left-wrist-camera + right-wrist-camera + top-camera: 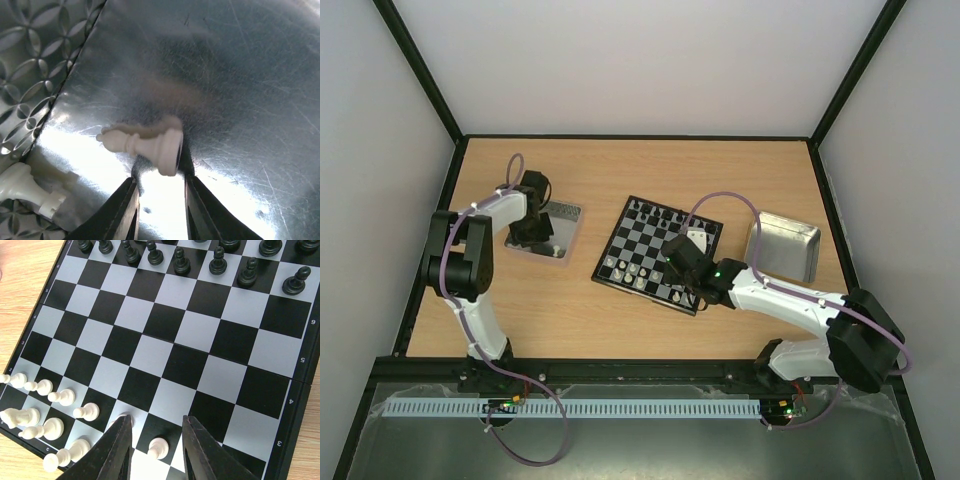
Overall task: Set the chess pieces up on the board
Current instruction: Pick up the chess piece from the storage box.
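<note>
Your right tool (pixel 156 418) hangs low over the white side of the board (pixel 165 357). Its jaws are part open and hold nothing. The standing white pawn (pixel 159 447) is upright on a dark square in the gap between the two fingers, closer to the left one, and touches neither. Just to the left of that tool, the other white pieces (pixel 62 397) are grouped in the board's two nearest rows, all of them standing upright. Beyond the tool, the black pieces (pixel 180 262) line the far rows. Your left tool (pixel 160 179) is down inside the left metal tray (pixel 570 212), well apart from the board on the counter (pixel 620 170). Its jaws stand a narrow way apart and are not clamped on anything. The fallen white bishop (pixel 145 145) lies on its side on the tray floor just past the fingertips, with its round base nearest the gap and its head pointing left. A second pale piece (pixel 20 187) lies at the tray's left wall, clear of the fingers. A second metal tray (pixel 785 245) sits on the counter to the right of the board.
</note>
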Controlling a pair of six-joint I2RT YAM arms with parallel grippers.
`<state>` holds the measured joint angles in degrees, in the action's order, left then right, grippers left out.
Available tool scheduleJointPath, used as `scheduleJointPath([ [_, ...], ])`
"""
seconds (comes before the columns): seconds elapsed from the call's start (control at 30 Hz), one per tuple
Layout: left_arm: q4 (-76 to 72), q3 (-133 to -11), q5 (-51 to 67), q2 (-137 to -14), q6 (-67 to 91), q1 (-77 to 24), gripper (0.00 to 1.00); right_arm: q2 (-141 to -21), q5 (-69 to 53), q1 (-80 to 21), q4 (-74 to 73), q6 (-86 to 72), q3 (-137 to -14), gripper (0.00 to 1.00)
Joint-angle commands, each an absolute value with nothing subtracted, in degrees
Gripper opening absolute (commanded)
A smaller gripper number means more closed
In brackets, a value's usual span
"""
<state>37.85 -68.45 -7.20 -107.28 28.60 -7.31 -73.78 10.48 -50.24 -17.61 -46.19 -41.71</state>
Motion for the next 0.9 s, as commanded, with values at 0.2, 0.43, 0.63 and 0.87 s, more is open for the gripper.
scheduleJointPath([
  [0.2,35.4,-69.9,-7.7,-108.4,27.3,-7.1,0.23,-74.9,12.8,-50.4,-16.4,-45.6,-42.0,0.27],
  [0.43,33.7,-69.9,-8.4,-107.0,29.2,-7.0,0.43,-75.0,13.0,-50.4,-16.4,-45.4,-42.2,0.27],
  [0.63,27.7,-67.6,-9.9,-103.8,37.0,-6.6,0.49,-75.1,12.8,-50.4,-16.2,-45.1,-42.3,0.27],
  [0.87,26.6,-69.2,-13.6,-105.2,37.8,-6.3,0.48,-74.6,12.8,-50.4,-16.3,-45.5,-42.1,0.27],
])
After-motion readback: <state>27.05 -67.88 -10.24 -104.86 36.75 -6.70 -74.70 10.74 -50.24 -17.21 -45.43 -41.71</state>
